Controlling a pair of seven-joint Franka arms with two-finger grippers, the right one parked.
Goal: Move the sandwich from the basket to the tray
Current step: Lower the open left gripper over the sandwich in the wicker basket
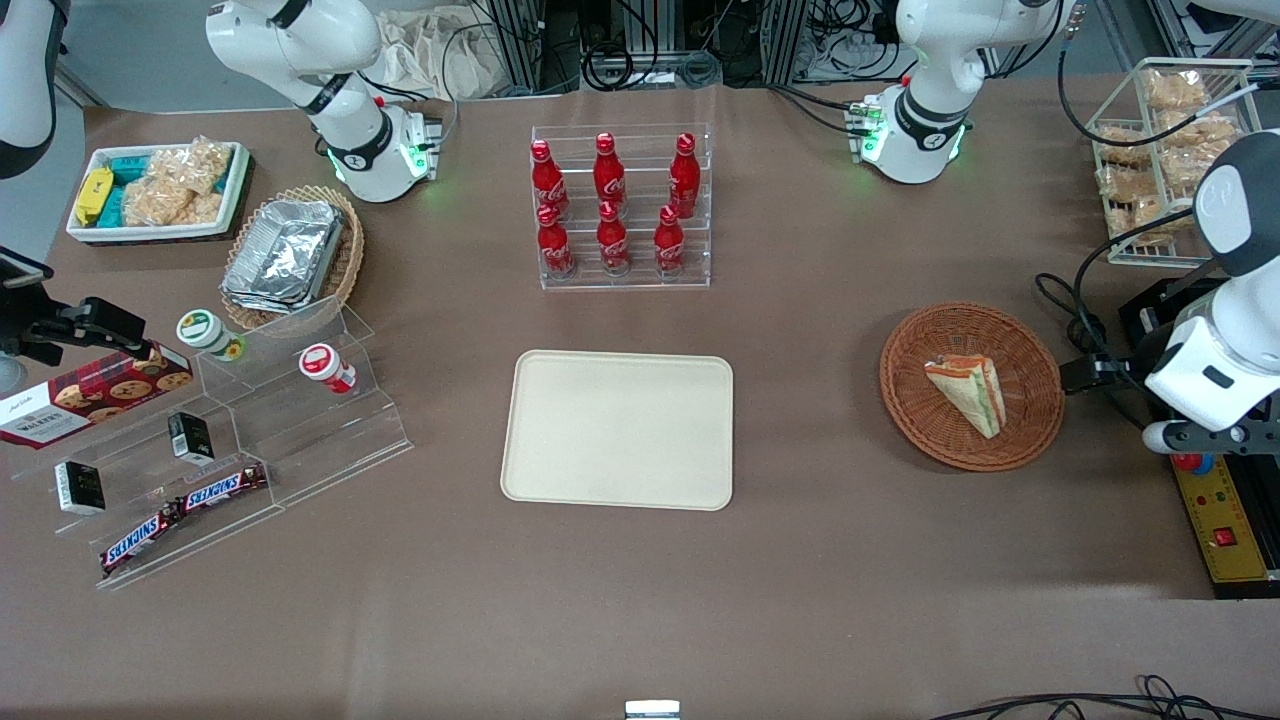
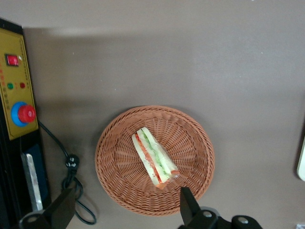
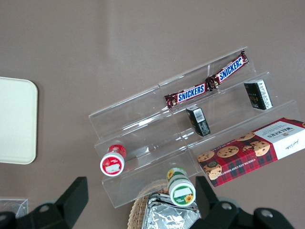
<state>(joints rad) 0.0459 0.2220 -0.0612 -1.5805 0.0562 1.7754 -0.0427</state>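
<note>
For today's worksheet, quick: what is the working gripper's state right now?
Gripper: open, holding nothing, above the basket with the sandwich in it.

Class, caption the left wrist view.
Open gripper above the sandwich lying in the basket.

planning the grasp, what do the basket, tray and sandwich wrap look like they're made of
Basket: woven wicker, reddish-brown, ribbed strands showing. Tray: probably plastic, matte cream, smooth with moulded rounded corners. Sandwich: pale bread wedge; a slight sheen hints at clear film, not certain. The gripper hangs open above the basket.
</note>
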